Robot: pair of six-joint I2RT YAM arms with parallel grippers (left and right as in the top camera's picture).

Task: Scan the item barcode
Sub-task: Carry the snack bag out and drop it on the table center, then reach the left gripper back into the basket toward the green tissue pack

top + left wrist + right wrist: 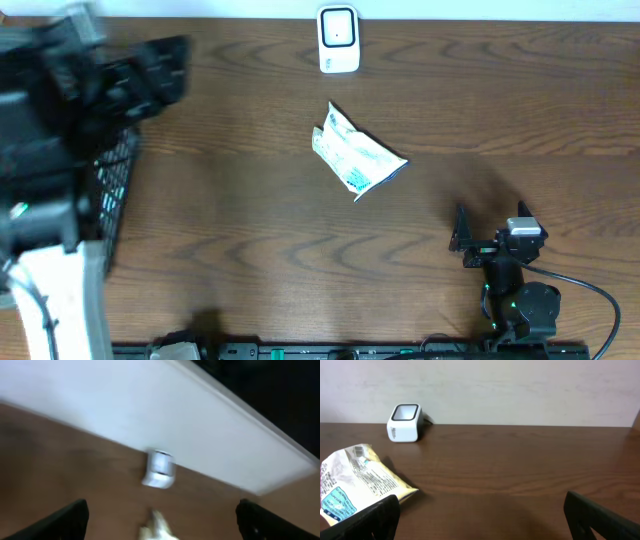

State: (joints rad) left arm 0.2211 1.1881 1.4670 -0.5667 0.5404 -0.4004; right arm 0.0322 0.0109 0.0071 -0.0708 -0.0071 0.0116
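Right gripper [480,502]: spread wide, grips nothing. Just ahead and to its left, crumpled snack packet [357,482] flat on the wooden table [520,460], clear of both fingers; farther ahead-left, near the table's back edge, white barcode scanner [405,422], dark-framed face on top. Left gripper [162,507]: blurred view, fingers wide apart, nothing between them; packet low ahead, scanner beyond it.

Overhead looks straight down — both wrists face the scanner [338,40].
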